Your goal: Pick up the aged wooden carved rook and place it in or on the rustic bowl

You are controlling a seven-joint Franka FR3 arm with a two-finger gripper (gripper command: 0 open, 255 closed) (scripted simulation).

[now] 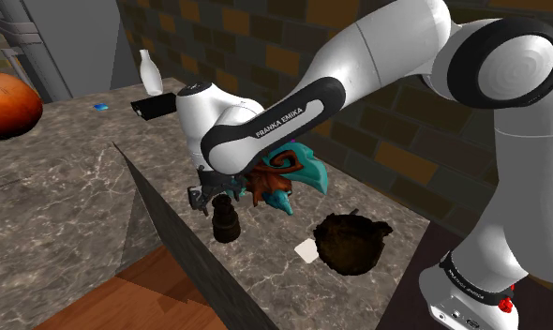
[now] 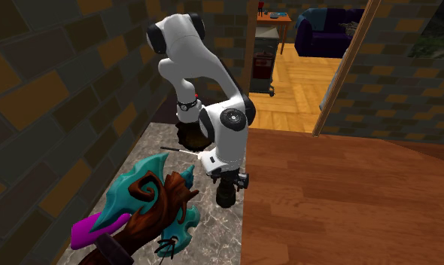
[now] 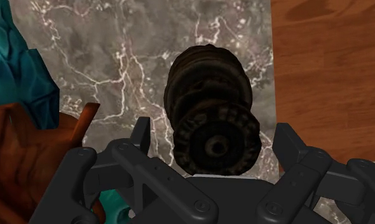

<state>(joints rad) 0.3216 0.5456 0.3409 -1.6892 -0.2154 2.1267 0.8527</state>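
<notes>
**Fingers spread around the rook at the worktop's edge**

The dark, ringed rook (image 3: 211, 118) stands upright on the grey marbled worktop (image 3: 116, 57). It is close to the edge, with the wooden floor (image 3: 332, 76) lying below. The gripper (image 3: 215, 145) hangs straight over the rook. Its fingers (image 3: 142, 135) are spread to either side of the rook's top, and a gap shows on each side, so they are released and clasp nothing.

In the shoulder view, the dark, rough bowl (image 1: 345, 246) sits on the same worktop to the right of the rook and apart from it. A small white card (image 1: 307, 250) lies between the rook and the bowl, just beside the bowl. Just behind the rook, under the forearm, lies a teal and rust-brown carved piece (image 1: 301, 169). Well off to the rook's left in that view, a white bottle (image 1: 150, 71) stands near the wall.
</notes>
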